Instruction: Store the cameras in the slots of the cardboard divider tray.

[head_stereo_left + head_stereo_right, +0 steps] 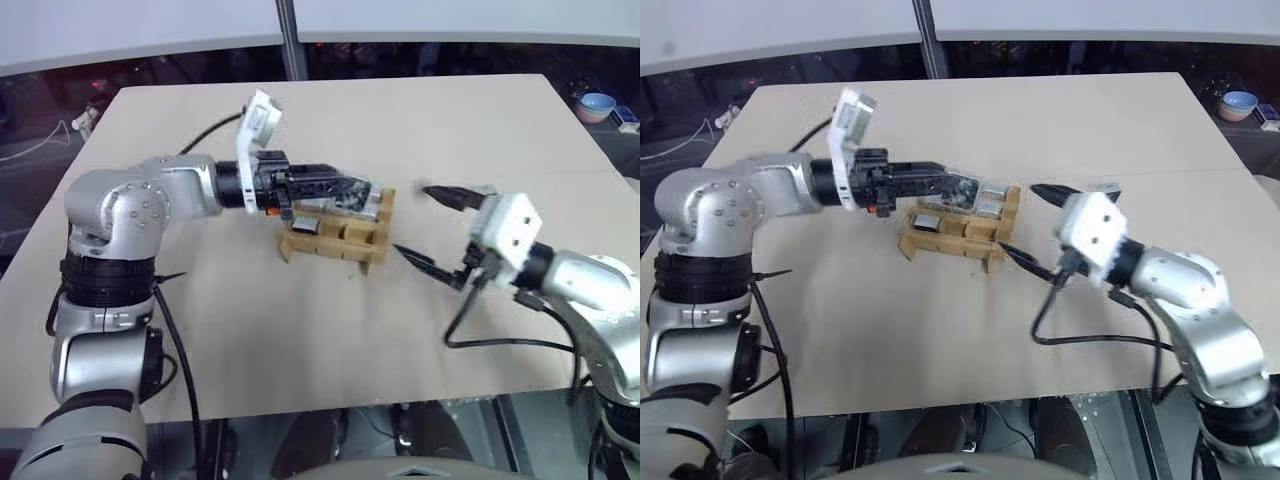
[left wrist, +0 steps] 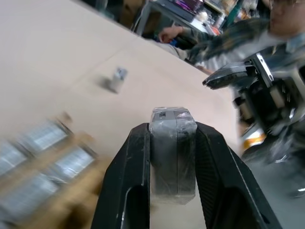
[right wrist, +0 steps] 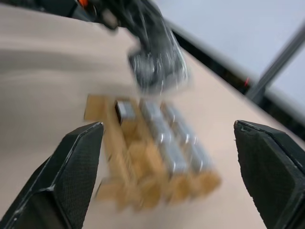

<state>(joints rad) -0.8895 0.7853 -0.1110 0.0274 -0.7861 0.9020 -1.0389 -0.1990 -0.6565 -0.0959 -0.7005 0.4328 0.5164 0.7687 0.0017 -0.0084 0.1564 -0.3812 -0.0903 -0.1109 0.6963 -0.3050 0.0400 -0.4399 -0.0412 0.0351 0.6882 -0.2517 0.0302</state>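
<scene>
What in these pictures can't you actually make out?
- How many slots of the cardboard divider tray are filled: in the head views the left gripper and its camera cover part of it; the wrist views are blurred.
- The small grey thing lying apart on the table: too small and blurred to name.

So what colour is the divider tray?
Tan-brown cardboard; the divider tray shows best in the left eye view.

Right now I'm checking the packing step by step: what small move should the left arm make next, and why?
Probably lower the left gripper toward an empty slot of the cardboard divider tray. It is shut on a camera and hangs just above the tray, where several slots already hold cameras. The right gripper stands open beside the tray, holding nothing.
</scene>
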